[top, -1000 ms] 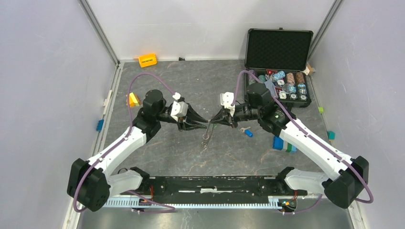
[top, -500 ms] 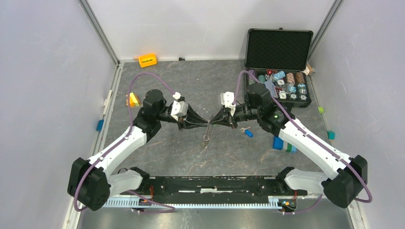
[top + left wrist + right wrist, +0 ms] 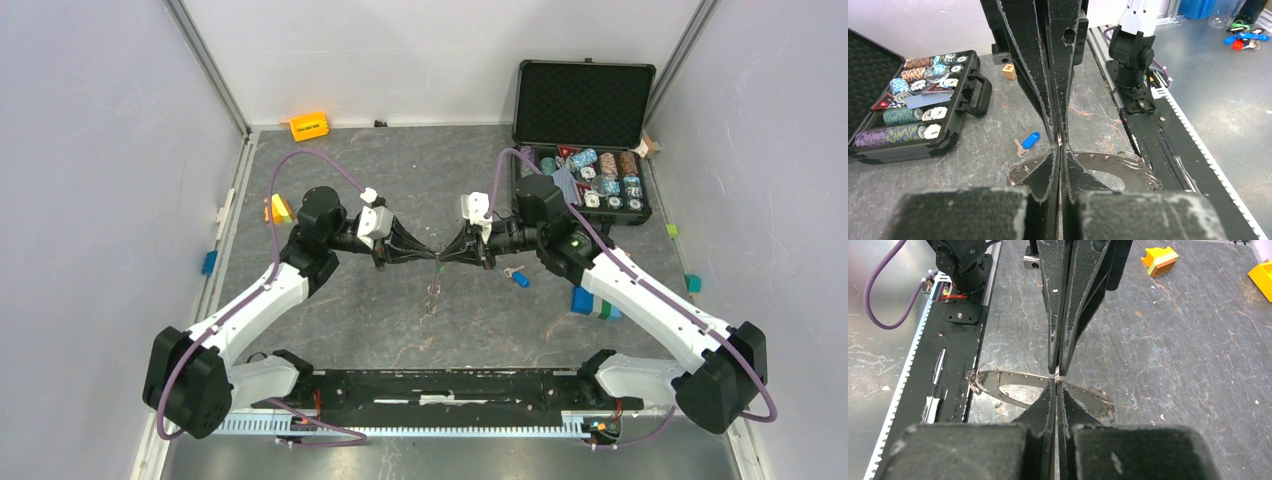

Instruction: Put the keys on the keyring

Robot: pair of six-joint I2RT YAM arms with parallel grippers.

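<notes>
From above, the left gripper and right gripper meet tip to tip over the middle of the table, and the keyring hangs edge-on beneath the meeting point, its plane running toward the arm bases. The blue key lies flat on the table just beside the right gripper and on that arm's side, clearly nearer to it than to the left, silver blade pointing left toward the ring and blue head away. I cannot pick out the green key. In the left wrist view, this gripper's fingers are pressed together on the ring's upper rim, with the opposing fingers pinched onto the same spot from the far side; the ring curves off to either side, and the blue key lies beyond it to the left. In the right wrist view, both pairs of jaws again look clamped on the rim, small split rings dangling from the ring; no key shows here.
</notes>
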